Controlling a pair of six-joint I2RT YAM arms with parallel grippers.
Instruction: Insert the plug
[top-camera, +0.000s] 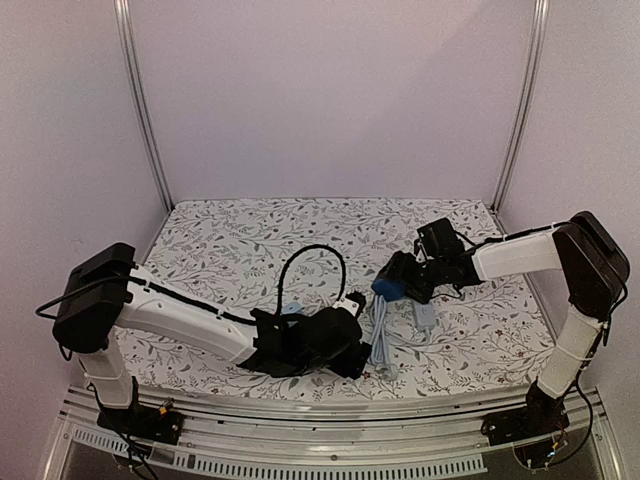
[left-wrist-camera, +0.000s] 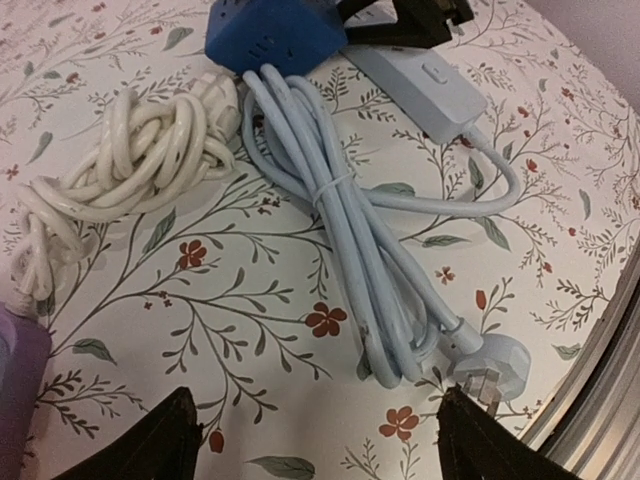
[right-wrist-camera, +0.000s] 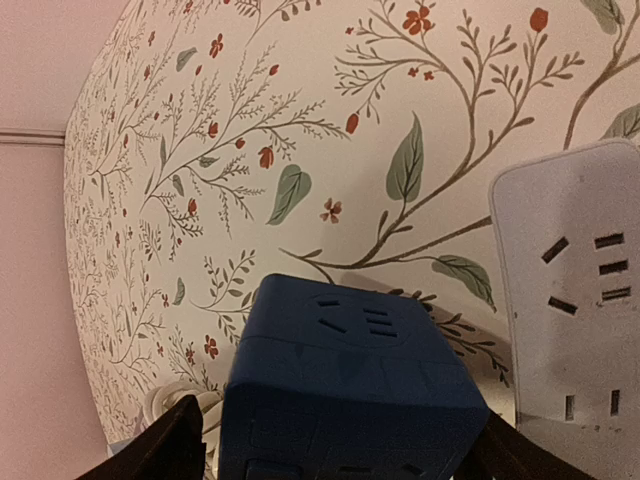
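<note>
Nothing is inserted yet: the white plug (left-wrist-camera: 490, 365) lies on the table (left-wrist-camera: 200, 300) just ahead of the spread left gripper (left-wrist-camera: 315, 405), while the right gripper (right-wrist-camera: 340, 440) straddles the blue socket cube (right-wrist-camera: 340, 340), grip unclear.

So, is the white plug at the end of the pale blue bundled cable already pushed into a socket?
No: the white plug lies loose on the floral tablecloth, its metal pins bare.

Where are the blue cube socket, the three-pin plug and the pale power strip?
blue cube socket (right-wrist-camera: 345, 345), right wrist view, its top face
three-pin plug (left-wrist-camera: 487, 358), left wrist view, its round white head
pale power strip (left-wrist-camera: 425, 88), left wrist view, top face beside its button
</note>
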